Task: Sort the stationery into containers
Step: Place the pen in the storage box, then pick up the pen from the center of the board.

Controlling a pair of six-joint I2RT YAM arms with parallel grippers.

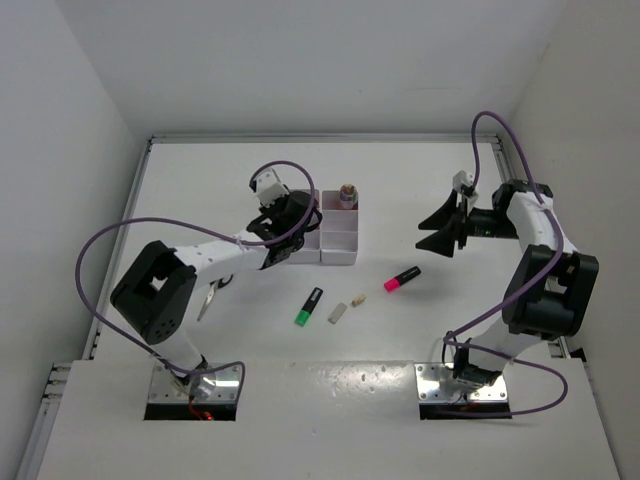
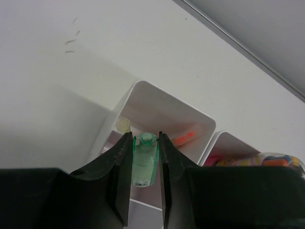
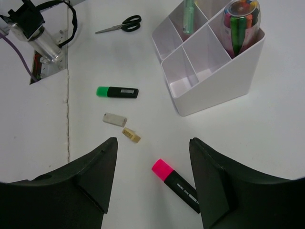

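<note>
Two-fingered and tight: pinching a pale green pen (image 2: pixel 144 164) in the left gripper (image 2: pixel 144 137), squeezing the barrel from both sides, capped end pointing up the frame. Holding that pen low centre in the left wrist view, right over an open compartment of the white organiser (image 2: pixel 162 93), above a cream pen (image 2: pixel 123 125) and an orange-pink pen (image 2: pixel 183 138) lying inside. Not managing to tell whether touching the compartment floor or hanging clear. Over in the top view, sitting at the organiser's left edge, just above mid-frame.

Switching to the right gripper (image 3: pixel 152 148): spreading wide, gripping nothing, hanging at the right of the top view, well apart from the organiser. Peering down through the right wrist camera at the white table (image 3: pixel 281 138): catching a pink highlighter (image 3: pixel 176 183) with a black barrel at bottom centre, near the right-hand finger. Picking out a beige eraser (image 3: pixel 131 135) just up and left of it, and a grey eraser (image 3: pixel 115 119) just beside that, close but not touching. Finding a green highlighter (image 3: pixel 117 92), black-barrelled, left of centre, lying level across the frame. Spotting black-handled scissors (image 3: pixel 121 25) at the top left, blades closed. Seeing the organiser at the upper right, with a clear tube of coloured pens (image 3: pixel 240 24) standing in its far right compartment.
</note>
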